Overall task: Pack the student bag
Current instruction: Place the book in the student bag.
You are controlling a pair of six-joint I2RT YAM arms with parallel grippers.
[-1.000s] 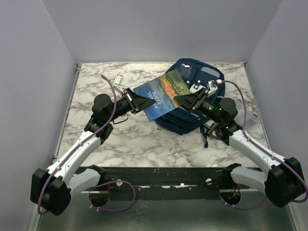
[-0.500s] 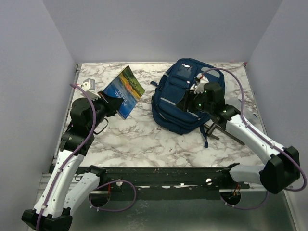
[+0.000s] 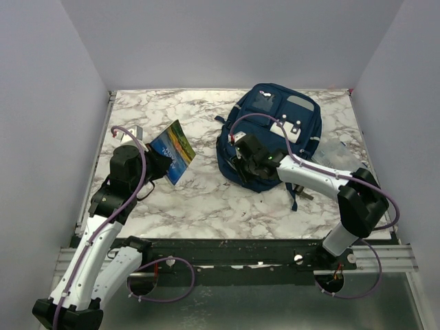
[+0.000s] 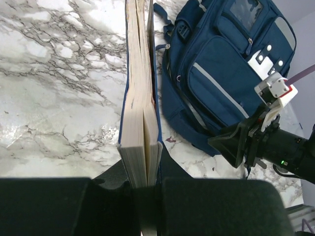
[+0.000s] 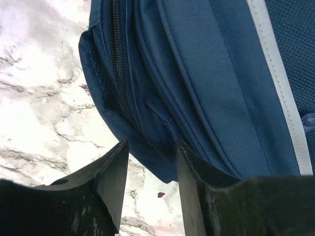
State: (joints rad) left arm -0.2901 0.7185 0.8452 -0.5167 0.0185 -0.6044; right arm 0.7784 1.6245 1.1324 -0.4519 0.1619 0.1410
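- Left tool [image 4: 143, 172]: pressed onto a book [image 4: 140, 98], pinching its near end between both fingers.
- Book stands on edge in the grip. Its page edges face the wrist camera and it runs straight out ahead of the tool.
- From above, the book's cover is a coloured landscape. It is tilted and sits on the tool's right side.
- Marble bench [image 3: 199, 199] is under and ahead of the left tool. Can't tell if the book touches it.
- Right tool [image 5: 151, 152]: fingers spread, with an open gap between them.
- Bag [image 3: 275, 134] lies right ahead of the right tool, and its rounded lower corner fills the top of the gap. Can't tell if the fingers touch the fabric.
- Zipper [image 5: 115, 59] runs along the bag's edge just beyond the tool's left finger. A grey stripe [image 5: 275, 73] is further right.
- Bag lies flat on the bench, front up, white clips [image 3: 285, 130] showing. It is to the right of the left tool and apart from the book.
- Right arm reaches across the bag's near edge to its left side.
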